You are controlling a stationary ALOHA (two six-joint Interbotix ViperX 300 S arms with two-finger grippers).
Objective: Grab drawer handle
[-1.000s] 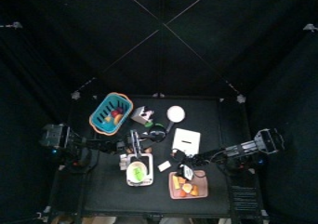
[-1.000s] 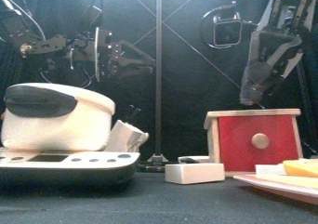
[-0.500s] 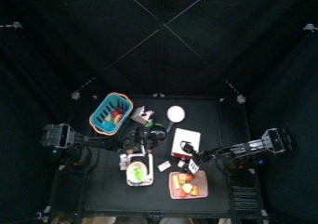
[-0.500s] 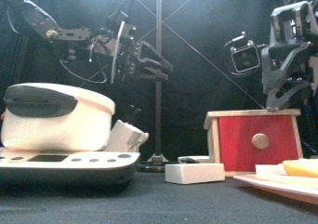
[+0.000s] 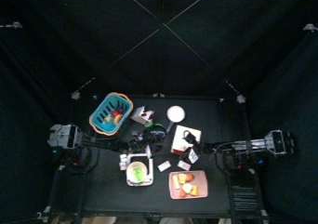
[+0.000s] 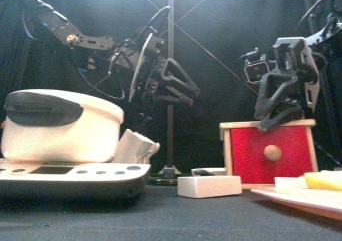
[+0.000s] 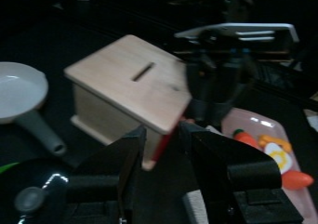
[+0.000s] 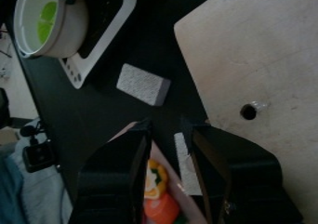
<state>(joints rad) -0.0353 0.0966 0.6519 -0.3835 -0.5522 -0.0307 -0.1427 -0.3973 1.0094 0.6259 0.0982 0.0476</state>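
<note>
The drawer is a small wooden box (image 6: 273, 150) with a red front and a round wooden knob (image 6: 273, 151), standing at the right in the front view. In the top view it is the pale square (image 5: 185, 138) at mid-table. My right gripper (image 6: 278, 93) hangs at the box's front edge, jaws open and empty; its wrist view shows the box's pale wood (image 8: 261, 51) close by. My left gripper (image 6: 167, 77) is open in the air left of the box. The left wrist view shows the box's slotted top (image 7: 130, 84) with the right gripper (image 7: 221, 74) behind it.
A white rice cooker (image 6: 60, 130) fills the front left, with a small white block (image 6: 209, 186) beside it. A plate of food (image 6: 310, 188) lies front right. A teal basket (image 5: 111, 113), a white dish (image 5: 177, 112) and a black pan (image 5: 154, 133) lie further back.
The left arm has swung in toward the middle. The right gripper has moved away from the plate to the box's front edge. The left gripper has moved right, nearer the box.
</note>
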